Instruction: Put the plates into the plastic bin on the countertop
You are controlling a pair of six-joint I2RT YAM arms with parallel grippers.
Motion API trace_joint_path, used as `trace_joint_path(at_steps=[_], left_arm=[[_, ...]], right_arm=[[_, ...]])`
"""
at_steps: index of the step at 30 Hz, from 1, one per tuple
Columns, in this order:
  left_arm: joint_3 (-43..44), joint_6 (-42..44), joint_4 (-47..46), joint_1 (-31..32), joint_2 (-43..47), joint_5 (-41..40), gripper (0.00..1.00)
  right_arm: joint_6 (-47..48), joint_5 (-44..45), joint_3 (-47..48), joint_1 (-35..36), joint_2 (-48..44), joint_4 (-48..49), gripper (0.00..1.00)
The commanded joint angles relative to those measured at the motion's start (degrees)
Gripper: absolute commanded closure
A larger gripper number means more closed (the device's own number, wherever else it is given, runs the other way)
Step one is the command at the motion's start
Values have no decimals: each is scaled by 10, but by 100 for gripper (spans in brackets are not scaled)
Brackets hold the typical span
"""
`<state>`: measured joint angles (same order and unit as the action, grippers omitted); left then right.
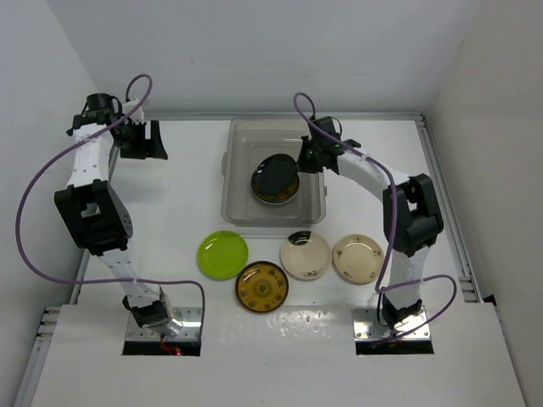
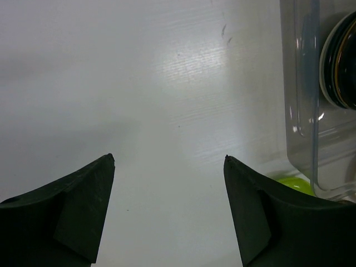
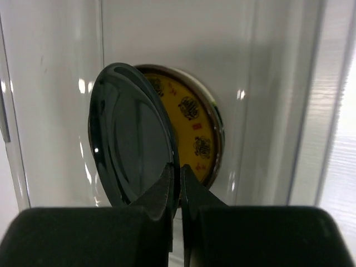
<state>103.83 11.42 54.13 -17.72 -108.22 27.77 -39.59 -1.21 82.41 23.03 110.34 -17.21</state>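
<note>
My right gripper (image 3: 179, 169) pinches the glossy round black plate (image 3: 130, 133) by its rim, frame centre, over the amber patterned plate (image 3: 196, 125) in the translucent rectangular plastic bin (image 1: 237, 188). I'd level it low before releasing. My left gripper (image 2: 169, 160) gapes, empty.

Robot lab test cell, prob.: white countertop (image 1: 170, 220) boxed in by plain white walls (image 1: 254, 59), left arm (image 1: 92, 212) & right arm (image 1: 409, 222) bolted at near edge.

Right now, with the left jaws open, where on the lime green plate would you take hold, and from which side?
Probably its rim at the left edge, approached from above on the left. The lime green plate lies flat on the countertop, so only the rim offers a bite, and the amber plate crowds its near right side.
</note>
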Motion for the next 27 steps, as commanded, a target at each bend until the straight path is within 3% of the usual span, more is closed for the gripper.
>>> trace_joint_path(at_steps=[1, 3, 4, 5, 8, 11, 12, 13, 16, 17, 18, 21, 27], left_arm=[[-12, 17, -3, -6, 28, 2, 19], [-12, 12, -3, -6, 28, 15, 19], [-12, 11, -3, -6, 28, 15, 19], [-12, 11, -3, -6, 23, 15, 19], [-6, 11, -3, -6, 23, 20, 19], [-6, 11, -3, -6, 18, 20, 19], [-6, 11, -3, -6, 18, 20, 19], [-6, 11, -3, -6, 18, 20, 19], [-13, 17, -3, -6, 18, 20, 19], [-13, 17, -9, -6, 18, 20, 19], [-7, 17, -10, 0, 12, 20, 19], [9, 17, -10, 5, 4, 20, 19], [65, 11, -3, 5, -29, 33, 19]], right_arm=[[24, -71, 53, 3, 20, -3, 94], [38, -73, 64, 4, 33, -33, 75], [56, -73, 86, 4, 44, -45, 42], [63, -73, 95, 4, 46, -56, 28], [96, -31, 135, 1, 21, -161, 8], [68, 2, 80, -34, -72, -161, 3], [53, 10, -36, -66, -169, -154, 3], [0, 10, -77, -109, -202, -149, 5], [-72, 36, -315, -206, -345, -165, 33], [-84, 38, -349, -279, -392, -177, 39], [-99, 37, -414, -310, -439, -176, 39], [-137, 39, -562, -350, -542, -177, 15], [-182, 14, -658, -375, -624, -172, 16]])
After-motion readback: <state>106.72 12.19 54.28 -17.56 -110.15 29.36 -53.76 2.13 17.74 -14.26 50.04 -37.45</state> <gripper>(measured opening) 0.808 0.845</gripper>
